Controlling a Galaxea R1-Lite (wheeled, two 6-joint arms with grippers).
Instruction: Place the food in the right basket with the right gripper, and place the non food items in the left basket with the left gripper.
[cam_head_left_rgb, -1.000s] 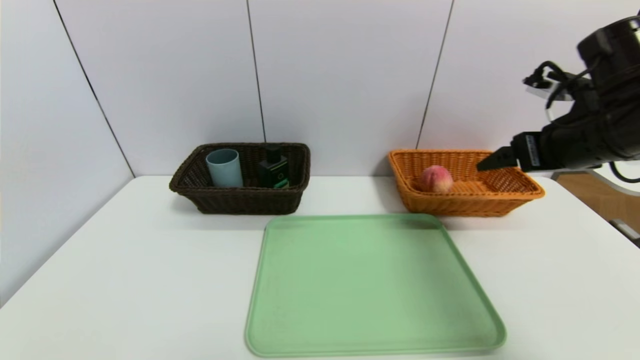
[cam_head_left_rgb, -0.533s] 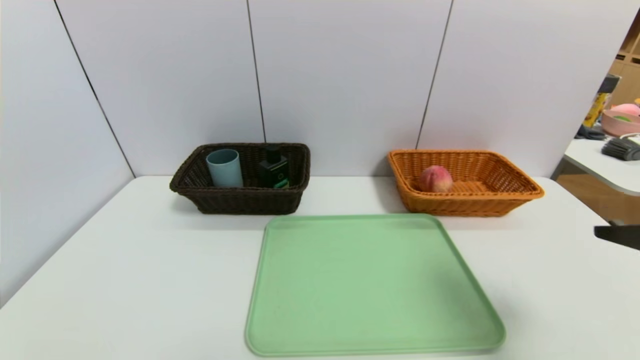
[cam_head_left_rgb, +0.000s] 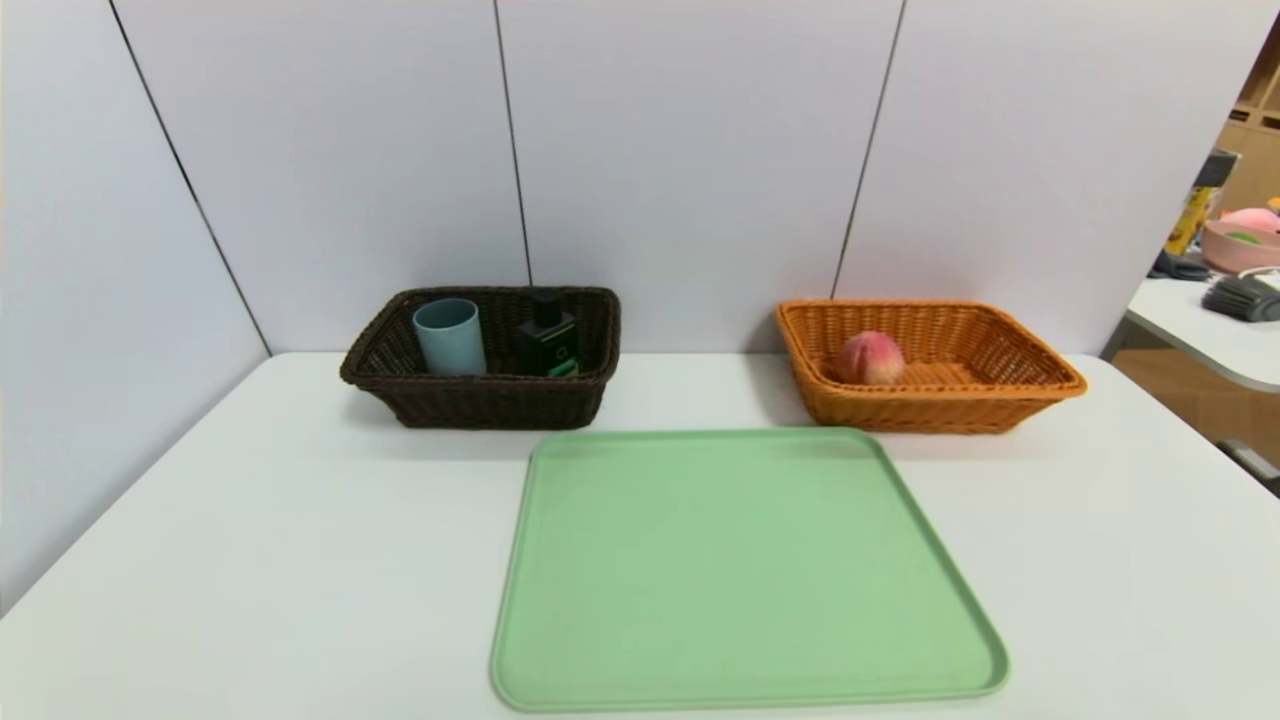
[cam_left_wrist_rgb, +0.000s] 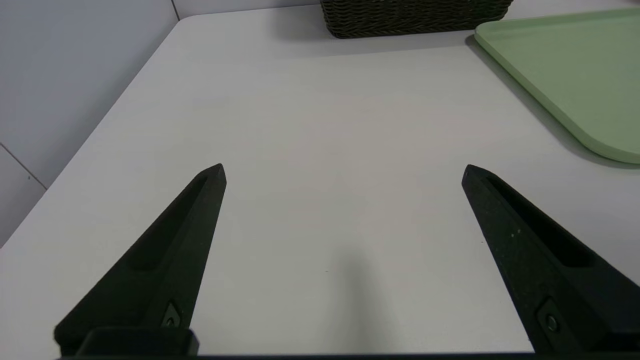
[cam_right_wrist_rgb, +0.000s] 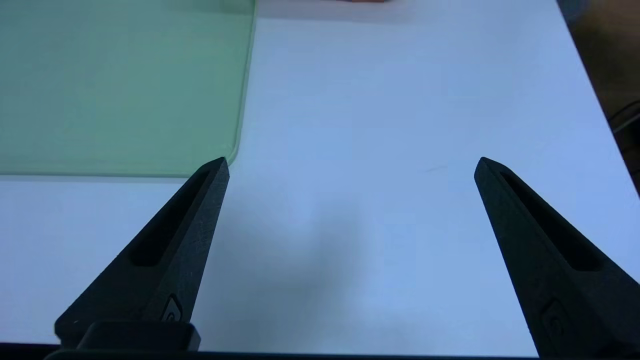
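Note:
The peach (cam_head_left_rgb: 871, 358) lies in the orange-tan right basket (cam_head_left_rgb: 1010, 395) at the back right. A grey-blue cup (cam_head_left_rgb: 449, 336) and a black pump bottle (cam_head_left_rgb: 547, 340) stand in the dark brown left basket (cam_head_left_rgb: 480, 402) at the back left. Neither arm shows in the head view. My left gripper (cam_left_wrist_rgb: 342, 172) is open over bare table near the front left, with the dark basket's base (cam_left_wrist_rgb: 415, 17) far ahead. Over the table by the tray's near right corner, my right gripper (cam_right_wrist_rgb: 351, 165) is open with nothing between its fingers.
A light green tray (cam_head_left_rgb: 740, 570) lies bare in the middle of the white table (cam_head_left_rgb: 250, 560); its edge shows in both wrist views (cam_left_wrist_rgb: 565, 75) (cam_right_wrist_rgb: 120, 85). Grey wall panels close the back and left. Another table with clutter (cam_head_left_rgb: 1230, 290) stands off to the right.
My right arm, which hung beside the orange basket a second ago, has pulled back down and out of the head view. The peach, cup and bottle have not moved.

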